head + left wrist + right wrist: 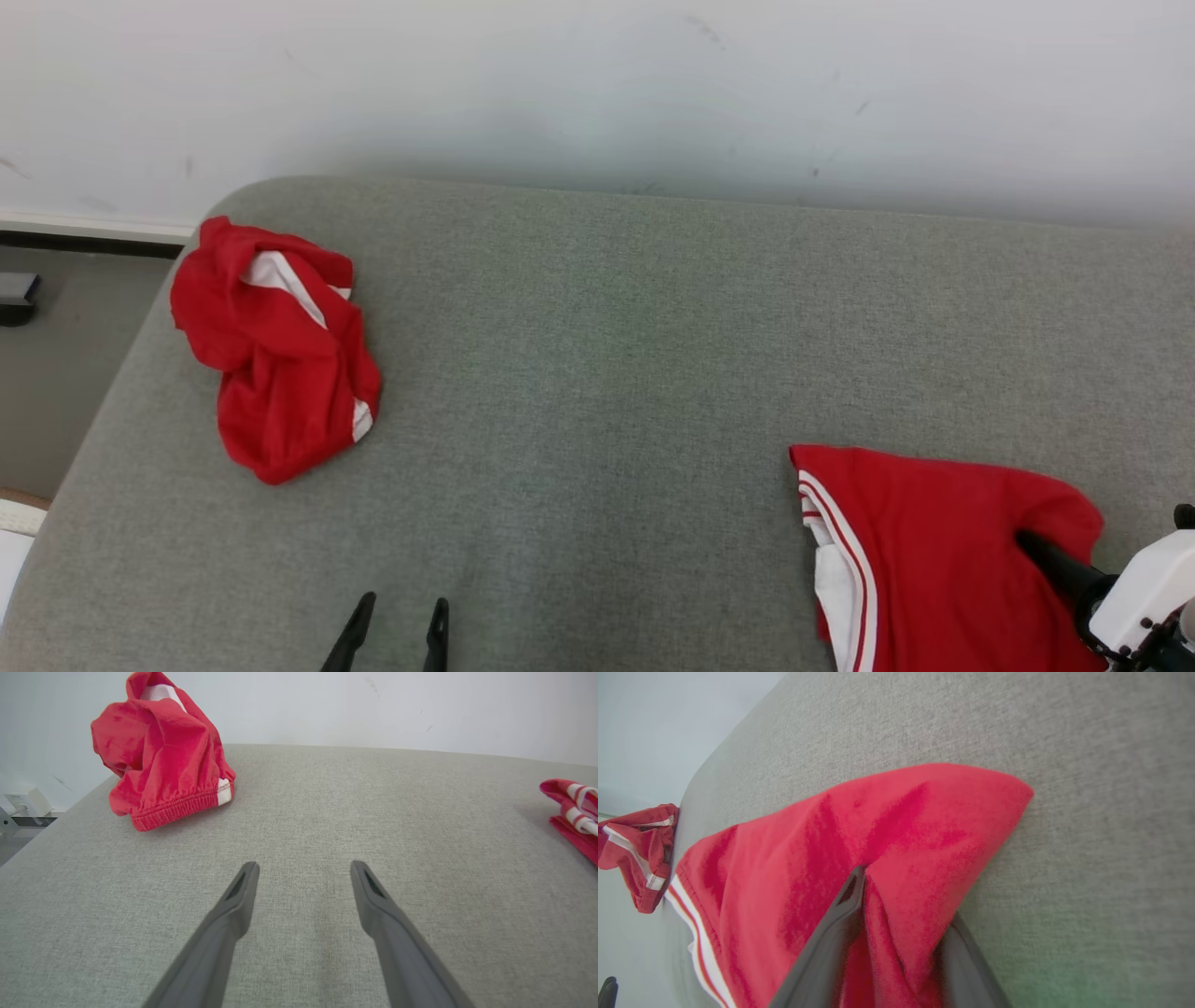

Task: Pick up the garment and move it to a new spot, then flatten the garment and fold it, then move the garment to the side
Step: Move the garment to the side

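Note:
A red garment [934, 532] with white stripes along one edge lies at the front right of the grey padded surface [607, 373]. My right gripper [1022, 539] reaches into its right side. In the right wrist view the gripper [901, 896] is closing around a raised fold of the garment [901, 812], with cloth bunched between the fingers [845, 905] and one finger covered by cloth. The garment rests on the surface. My left gripper [403, 602] stands open at the front left, with nothing between its fingers [233, 905]. The garment's edge [572, 807] shows at the far right of the left wrist view.
A second red piece of clothing [280, 373] lies crumpled at the back left near the surface's rounded corner, also seen as a heap [163, 765] ahead of my left gripper. A white wall runs behind. The floor and a dark box [17, 297] lie off the left edge.

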Motion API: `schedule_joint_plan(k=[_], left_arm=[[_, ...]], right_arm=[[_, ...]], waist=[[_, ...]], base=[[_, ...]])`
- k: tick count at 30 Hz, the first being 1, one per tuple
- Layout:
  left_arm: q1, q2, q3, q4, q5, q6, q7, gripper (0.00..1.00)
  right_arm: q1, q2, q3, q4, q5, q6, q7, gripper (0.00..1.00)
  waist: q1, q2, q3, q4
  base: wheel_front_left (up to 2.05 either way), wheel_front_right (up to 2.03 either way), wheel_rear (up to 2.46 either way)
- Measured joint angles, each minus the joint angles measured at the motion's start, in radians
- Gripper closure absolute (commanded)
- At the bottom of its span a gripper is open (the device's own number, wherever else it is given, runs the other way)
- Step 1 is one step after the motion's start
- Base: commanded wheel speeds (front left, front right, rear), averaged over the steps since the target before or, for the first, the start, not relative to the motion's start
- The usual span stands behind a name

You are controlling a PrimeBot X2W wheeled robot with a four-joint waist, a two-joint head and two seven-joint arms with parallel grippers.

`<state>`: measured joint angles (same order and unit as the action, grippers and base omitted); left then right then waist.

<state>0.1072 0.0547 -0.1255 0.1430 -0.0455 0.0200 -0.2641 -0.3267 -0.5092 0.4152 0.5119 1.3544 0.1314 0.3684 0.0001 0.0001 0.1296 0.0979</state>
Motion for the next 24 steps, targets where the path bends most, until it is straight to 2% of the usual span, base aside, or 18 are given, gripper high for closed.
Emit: schedule_joint_plan(k=[5, 11, 24], left_arm=[[-0.003, -0.002, -0.01, 0.0, -0.009, 0.009, 0.0, 0.0], [-0.004, -0.004, -0.012, -0.005, -0.018, 0.016, 0.0, 0.0], [-0.073, -0.002, -0.032, -0.029, 0.002, 0.011, 0.0, 0.0]], right_arm=[[-0.004, -0.009, 0.034, -0.047, 0.002, 0.0, -0.028, 1.0], [-0.029, -0.055, 0.093, -0.075, -0.042, 0.0, -0.089, 1.0], [-0.186, -0.123, 0.167, -0.005, -0.107, 0.0, -0.25, 1.0]], waist=[[0.0, 0.0, -0.001, -0.006], [0.0, 0.0, 0.002, -0.038], [-0.0001, 0.0, 0.07, -0.189]], base=[[0.0, 0.0, 0.0], [0.0, 0.0, 0.0], [0.0, 0.0, 0.0]])
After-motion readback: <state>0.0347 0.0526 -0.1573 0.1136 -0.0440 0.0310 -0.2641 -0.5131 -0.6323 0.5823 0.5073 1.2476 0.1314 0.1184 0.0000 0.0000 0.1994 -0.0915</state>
